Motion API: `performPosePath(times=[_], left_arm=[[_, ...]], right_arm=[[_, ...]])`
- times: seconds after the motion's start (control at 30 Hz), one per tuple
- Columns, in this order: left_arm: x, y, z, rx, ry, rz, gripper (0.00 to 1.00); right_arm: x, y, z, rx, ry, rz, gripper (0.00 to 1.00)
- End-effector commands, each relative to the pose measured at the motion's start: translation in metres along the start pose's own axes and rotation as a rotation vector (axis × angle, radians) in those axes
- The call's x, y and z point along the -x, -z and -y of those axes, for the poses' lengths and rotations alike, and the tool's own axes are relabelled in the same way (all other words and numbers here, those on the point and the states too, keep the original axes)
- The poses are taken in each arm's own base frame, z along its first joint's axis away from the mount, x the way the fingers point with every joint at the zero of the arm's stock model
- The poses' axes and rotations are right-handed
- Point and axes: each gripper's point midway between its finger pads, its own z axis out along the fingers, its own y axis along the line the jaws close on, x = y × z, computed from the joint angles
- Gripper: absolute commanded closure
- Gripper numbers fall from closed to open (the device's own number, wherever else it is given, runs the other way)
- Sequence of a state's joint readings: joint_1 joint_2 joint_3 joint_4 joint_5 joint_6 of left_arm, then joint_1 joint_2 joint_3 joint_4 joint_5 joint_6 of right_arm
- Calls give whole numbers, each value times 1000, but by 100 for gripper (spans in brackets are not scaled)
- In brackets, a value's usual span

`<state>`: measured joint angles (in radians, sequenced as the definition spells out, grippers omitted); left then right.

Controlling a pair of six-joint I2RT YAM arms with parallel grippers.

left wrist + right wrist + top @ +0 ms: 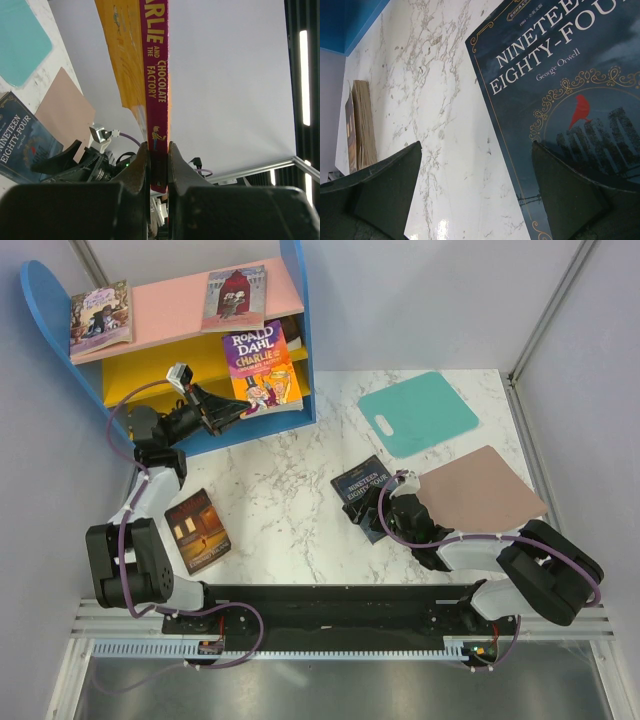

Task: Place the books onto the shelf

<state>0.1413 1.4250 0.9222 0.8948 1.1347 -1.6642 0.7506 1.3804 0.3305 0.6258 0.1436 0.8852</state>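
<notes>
While the purple-and-yellow Roald Dahl paperback (262, 370) leans, cover up, at the yellow lower boards of the blue-sided, pink-topped tiered shelf (170, 305), the left end effector (225, 412) is clamped on its lower edge. The step in hand looks like shelving this book; the next move calls for settling it fully on a board before letting go. The navy "Nineteen Eighty-Four" paperback (360, 483) lies flat on the marble tabletop (290, 490) under the right end effector (388, 502), whose fingers are spread wide, gripping nothing. A dark brown-orange paperback (198, 530) lies beside the left arm. Whether the Dahl book's far edge already rests on a board is hidden.
</notes>
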Motion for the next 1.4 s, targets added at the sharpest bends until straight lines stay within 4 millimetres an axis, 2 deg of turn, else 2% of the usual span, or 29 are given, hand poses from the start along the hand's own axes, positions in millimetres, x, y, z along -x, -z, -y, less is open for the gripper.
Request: performPosePath(times=[0.0, 0.13, 0.33, 0.43, 0.63, 0.8, 1.07, 1.17, 1.3, 1.37], left_arm=[[-7, 13, 5, -17, -60, 4, 98], [-6, 35, -5, 17, -61, 62, 98], [-8, 62, 1, 17, -127, 103, 98], [-8, 70, 5, -6, -138, 121, 98], [-10, 79, 14, -59, -142, 162, 98], [-10, 85, 14, -53, -143, 186, 98], [4, 99, 4, -27, -147, 271, 98], [12, 102, 7, -34, -158, 304, 98], [23, 102, 23, -70, -213, 343, 98], [30, 102, 23, -71, -197, 360, 98]], right_arm=[[-16, 0, 10, -36, 24, -70, 2], [-16, 0, 10, -35, 24, -69, 2], [-17, -1, 10, -36, 25, -72, 2], [-18, -1, 10, -34, 25, -76, 2], [-18, -1, 10, -35, 23, -75, 2], [-19, -2, 10, -34, 23, -82, 2], [-19, -3, 10, -33, 26, -81, 2], [-20, -3, 10, -32, 26, -86, 2], [-21, -4, 10, -31, 26, -87, 2], [-20, -4, 10, -32, 26, -86, 2]])
